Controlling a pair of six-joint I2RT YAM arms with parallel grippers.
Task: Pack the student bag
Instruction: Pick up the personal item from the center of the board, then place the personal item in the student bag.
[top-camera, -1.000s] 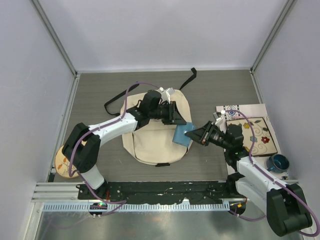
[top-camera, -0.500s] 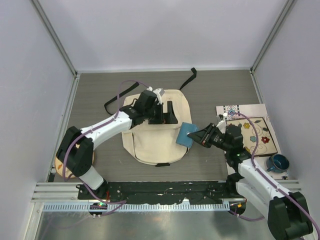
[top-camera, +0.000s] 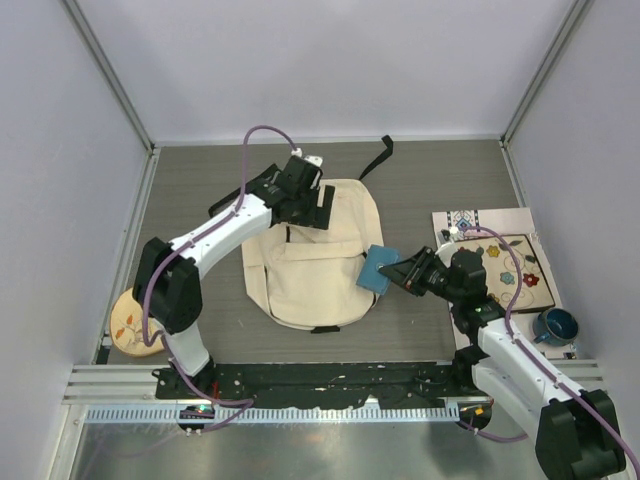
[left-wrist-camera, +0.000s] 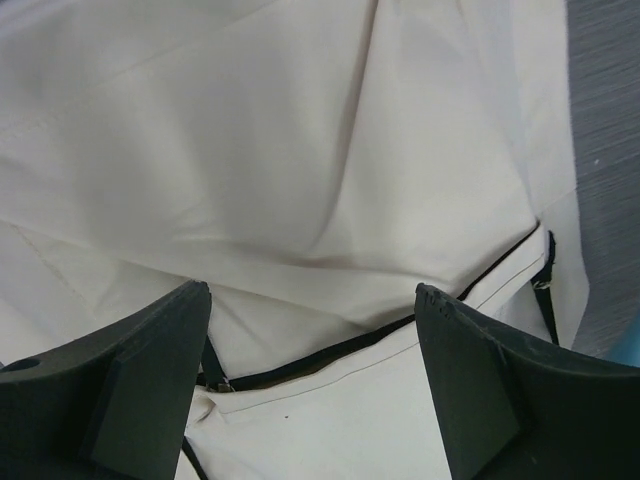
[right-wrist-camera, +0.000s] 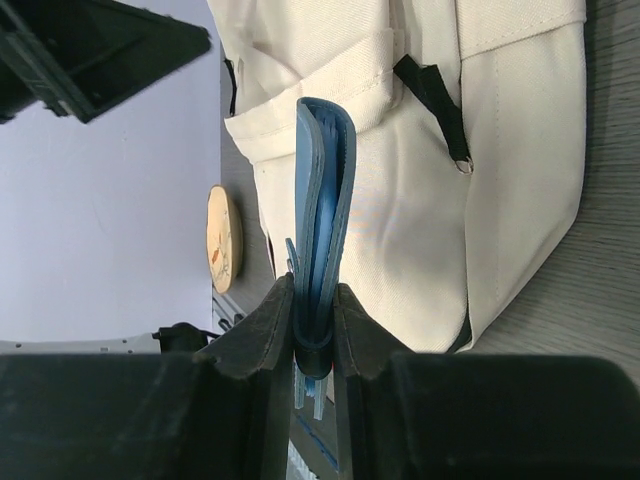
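Observation:
The student bag (top-camera: 310, 265) lies flat in the middle of the table, cream with black zipper lines and straps. My left gripper (top-camera: 318, 208) hovers open over its far end. In the left wrist view the two fingers (left-wrist-camera: 120, 390) stand wide apart above the cream fabric and a black zipper line (left-wrist-camera: 380, 335), with nothing between them. My right gripper (top-camera: 402, 275) is shut on a thin blue booklet (top-camera: 378, 270) at the bag's right edge. The right wrist view shows the booklet (right-wrist-camera: 325, 200) standing on edge in the gripper (right-wrist-camera: 313, 300), with the bag (right-wrist-camera: 500, 180) behind it.
A flower-patterned board (top-camera: 505, 270) and a blue mug (top-camera: 556, 325) sit on the right, by my right arm. A round wooden disc (top-camera: 130, 325) lies at the left near edge. Black straps (top-camera: 375, 160) trail from the bag toward the back wall.
My left gripper has opened and drawn back from the bag's middle to its far end; the fabric has settled flat. My right gripper has shifted slightly right with the blue booklet.

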